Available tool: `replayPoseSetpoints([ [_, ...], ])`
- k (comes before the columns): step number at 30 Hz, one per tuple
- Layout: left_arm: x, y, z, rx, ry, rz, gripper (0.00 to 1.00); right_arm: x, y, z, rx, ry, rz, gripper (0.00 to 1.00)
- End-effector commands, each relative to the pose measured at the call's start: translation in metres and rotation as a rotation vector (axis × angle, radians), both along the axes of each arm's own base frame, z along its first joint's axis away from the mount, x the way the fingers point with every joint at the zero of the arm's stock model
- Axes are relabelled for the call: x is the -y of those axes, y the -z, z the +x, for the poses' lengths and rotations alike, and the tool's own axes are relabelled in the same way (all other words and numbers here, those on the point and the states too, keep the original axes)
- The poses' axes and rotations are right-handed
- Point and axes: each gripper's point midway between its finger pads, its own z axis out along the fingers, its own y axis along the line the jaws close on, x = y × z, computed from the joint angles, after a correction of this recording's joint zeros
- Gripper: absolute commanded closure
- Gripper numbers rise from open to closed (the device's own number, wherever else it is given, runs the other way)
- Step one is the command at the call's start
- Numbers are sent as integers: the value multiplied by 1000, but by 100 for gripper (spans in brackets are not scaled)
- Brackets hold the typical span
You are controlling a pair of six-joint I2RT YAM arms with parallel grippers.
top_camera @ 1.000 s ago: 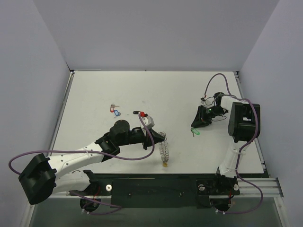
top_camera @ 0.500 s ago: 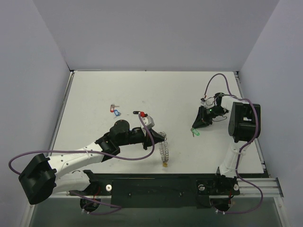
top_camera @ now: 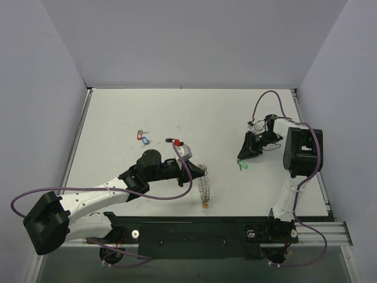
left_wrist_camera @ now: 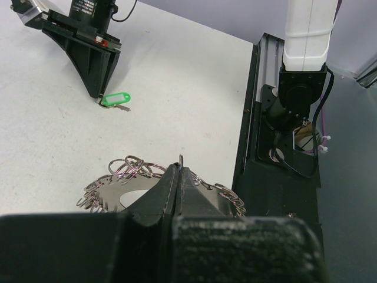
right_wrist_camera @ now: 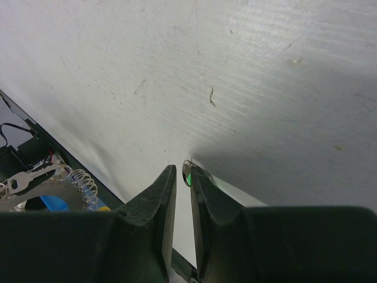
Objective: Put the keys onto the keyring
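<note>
White table (top_camera: 177, 112), left hand (left_wrist_camera: 179, 169) clenching keyring (left_wrist_camera: 126, 197), right hand (right_wrist_camera: 182, 172) at green key (left_wrist_camera: 116, 98), grip unclear.

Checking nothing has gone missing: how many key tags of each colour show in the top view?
Green tag: 1
Blue tag: 1
Red tag: 1
Yellow tag, on the keyring: 1
Total: 4

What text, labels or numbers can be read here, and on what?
No text can be read.
The label on the right gripper: white print, too blurred.
The green key: its tag looks blank.
The red and blue keys: too small to tell.
</note>
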Motion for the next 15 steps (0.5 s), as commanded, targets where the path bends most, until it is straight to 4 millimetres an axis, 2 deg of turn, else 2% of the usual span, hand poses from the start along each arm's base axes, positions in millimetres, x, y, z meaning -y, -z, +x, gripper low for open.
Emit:
replayPoseSetpoints([
  [1,6,-27,2,41,6,-67,100,0,2,-3,-38,-6,-12,87],
  [15,5,-26,1,41,5,-66,100,2,6,-5,-40,-20,-58,89],
])
